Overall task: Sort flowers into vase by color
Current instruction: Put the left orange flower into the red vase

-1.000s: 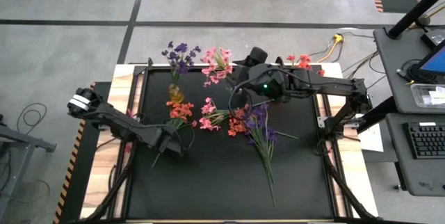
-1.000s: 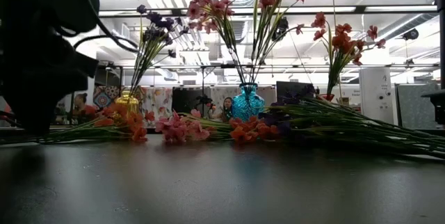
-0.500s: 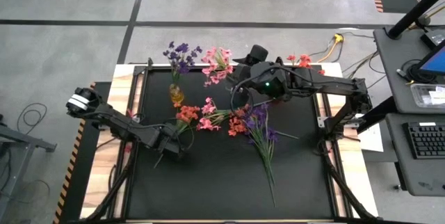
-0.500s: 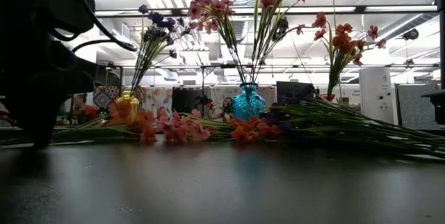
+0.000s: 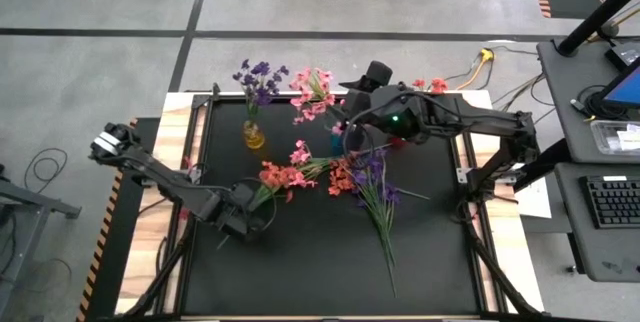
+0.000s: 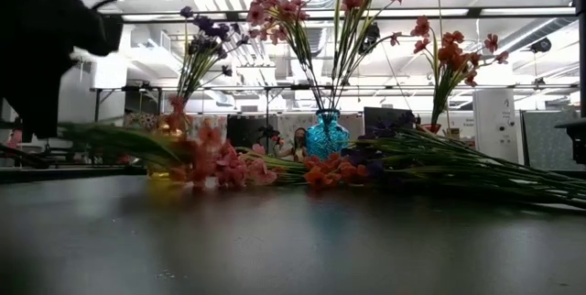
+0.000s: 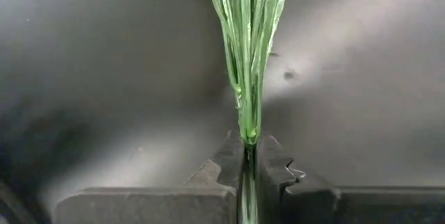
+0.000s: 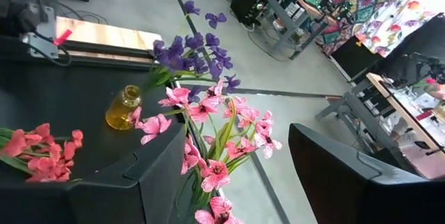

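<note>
Gripping a green stem [image 7: 249,64] tight between its closed fingers, the left claw [image 5: 236,219] works near the front left of the black desk [image 5: 300,262], the coral-red sprig [image 5: 272,175] it holds slanting up and away toward the middle. Just beyond that blossom head, loose pink flowers [image 5: 298,174] and more coral-red flowers [image 5: 341,177] lie flat on the desk, touching a loose purple bunch [image 5: 372,174] whose long stems trail toward the front edge. Farther back, the right claw [image 5: 352,112] hovers with its fingers spread wide and nothing between them, beside the pink flowers in the blue vase [image 6: 326,134]; the right wrist view looks sideways across those blossoms [image 8: 222,137]. To the left of that vase, a small yellow vase [image 5: 253,137] carries purple flowers [image 5: 259,76]. At the rear right, a third bunch of coral-red blossoms [image 5: 433,87] stands upright, its vase mostly hidden behind the right arm.
</note>
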